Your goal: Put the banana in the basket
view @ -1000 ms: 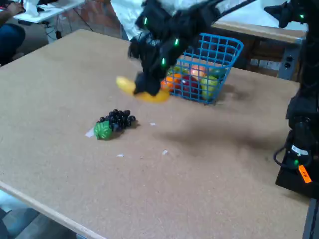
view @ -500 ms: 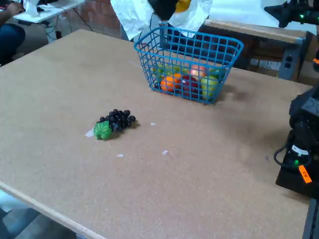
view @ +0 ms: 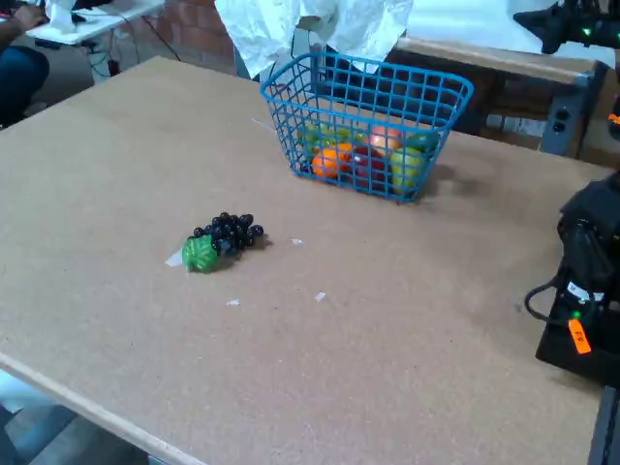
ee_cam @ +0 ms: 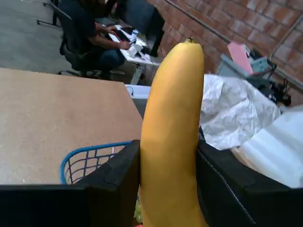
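The wrist view is filled by the yellow banana [ee_cam: 173,137], standing upright between my black fingers [ee_cam: 118,182], so my gripper [ee_cam: 168,189] is shut on it. Below the banana a corner of the blue wire basket [ee_cam: 87,161] shows. In the fixed view the basket [view: 441,92] stands at the far side of the table with several coloured fruits inside. Neither banana nor gripper shows there; both are above the top edge of that picture.
A dark grape bunch with a green leaf [view: 221,238] lies on the brown table [view: 387,339]. The arm's black base [view: 586,291] stands at the right edge. White crumpled plastic [view: 291,24] lies behind the basket. A person sits at a desk [ee_cam: 94,38] beyond the table.
A second ago the gripper held the banana low beside the basket. It has risen with the banana, passed over the basket's back rim, and left the fixed view at the top.
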Robot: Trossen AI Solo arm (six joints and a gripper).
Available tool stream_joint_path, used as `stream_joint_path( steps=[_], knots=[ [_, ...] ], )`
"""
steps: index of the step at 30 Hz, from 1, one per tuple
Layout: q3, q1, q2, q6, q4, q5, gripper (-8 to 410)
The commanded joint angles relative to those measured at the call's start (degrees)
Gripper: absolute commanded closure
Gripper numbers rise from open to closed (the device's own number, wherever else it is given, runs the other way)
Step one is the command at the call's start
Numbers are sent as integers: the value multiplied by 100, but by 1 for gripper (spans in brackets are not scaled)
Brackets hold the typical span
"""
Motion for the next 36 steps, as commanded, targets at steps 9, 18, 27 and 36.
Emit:
stream_joint_path(
  steps=[9,18,27,36],
  knots=[
    [7,-1294,1773,518,570,-634,403],
    [7,-1300,2684,925,754,-1045,402],
    [7,-1300,2852,1200,782,-1270,402],
    [7,-1300,2852,1427,785,-1644,378]
  ],
)
